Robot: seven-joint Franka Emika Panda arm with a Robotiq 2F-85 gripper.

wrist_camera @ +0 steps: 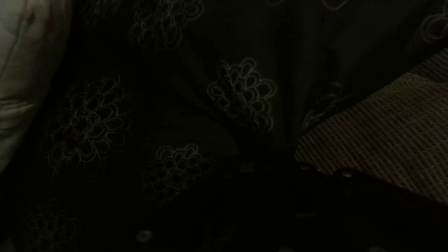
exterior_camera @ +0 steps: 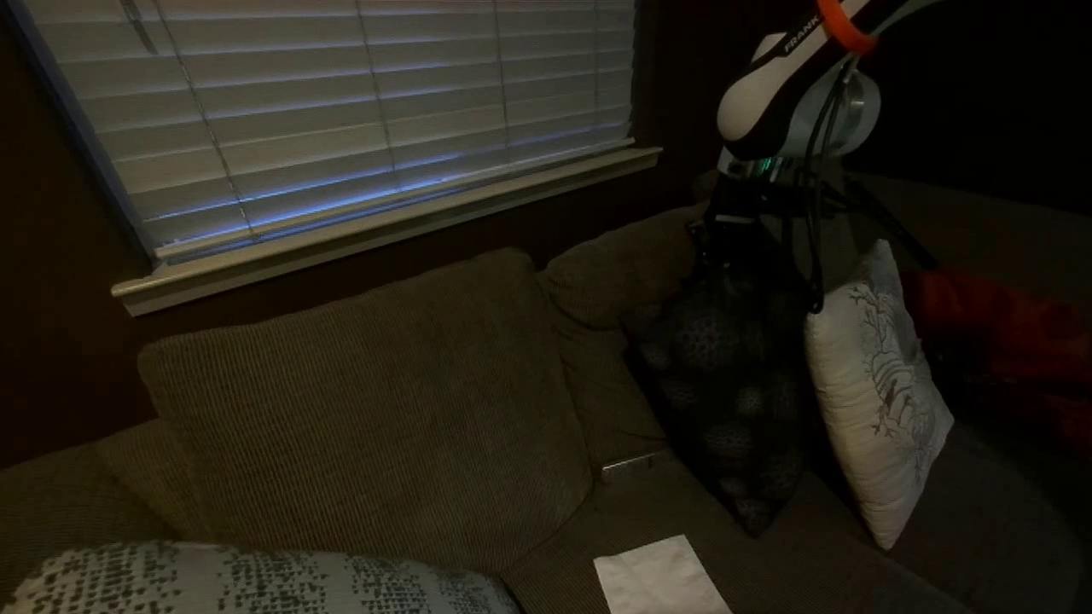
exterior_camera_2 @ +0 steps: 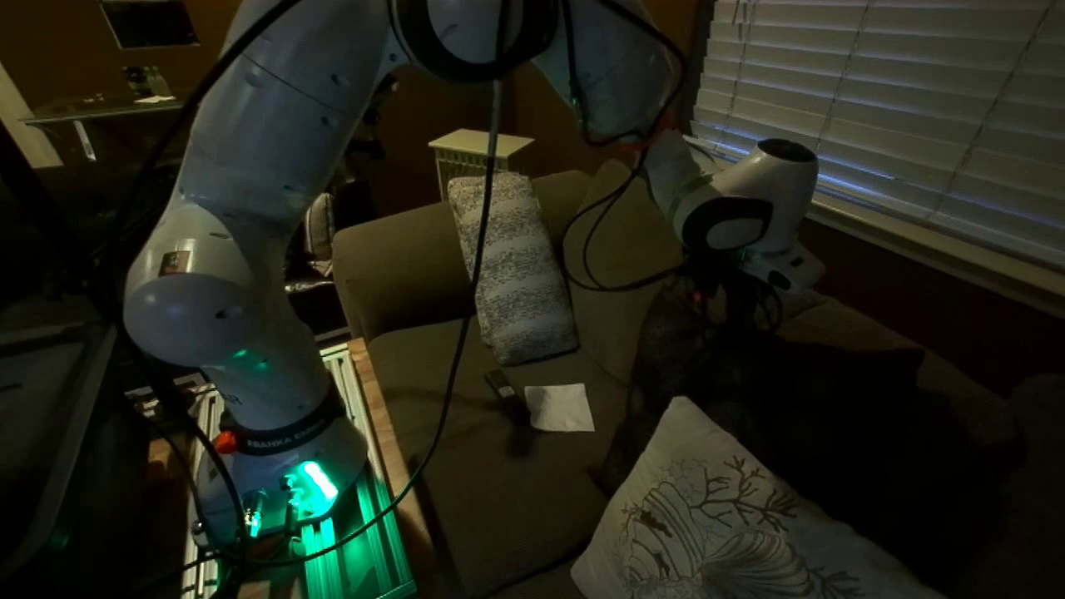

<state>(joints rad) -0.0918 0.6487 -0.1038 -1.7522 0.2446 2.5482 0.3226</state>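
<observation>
My gripper (exterior_camera: 740, 249) points down at the top of a dark pillow (exterior_camera: 725, 384) with pale flower outlines. The jaws look shut on the pillow's upper edge, and it hangs below them with its lower corner at the couch seat. In the wrist view the gripper (wrist_camera: 274, 162) is almost black, and folds of the dark pillow (wrist_camera: 157, 115) run together at the jaws. The fingertips are hard to see in the dark. A white pillow (exterior_camera: 879, 401) with a coral drawing stands beside the dark one. It also shows in an exterior view (exterior_camera_2: 707, 532) and the wrist view (wrist_camera: 24, 70).
A brown ribbed couch (exterior_camera: 367, 409) stands under a window with blinds (exterior_camera: 384, 102). A white square sheet (exterior_camera_2: 559, 408) and a dark slim object (exterior_camera_2: 501, 384) lie on the seat. A patterned cushion (exterior_camera_2: 516, 266) leans at the couch arm. Red cloth (exterior_camera: 998, 324) lies behind the white pillow.
</observation>
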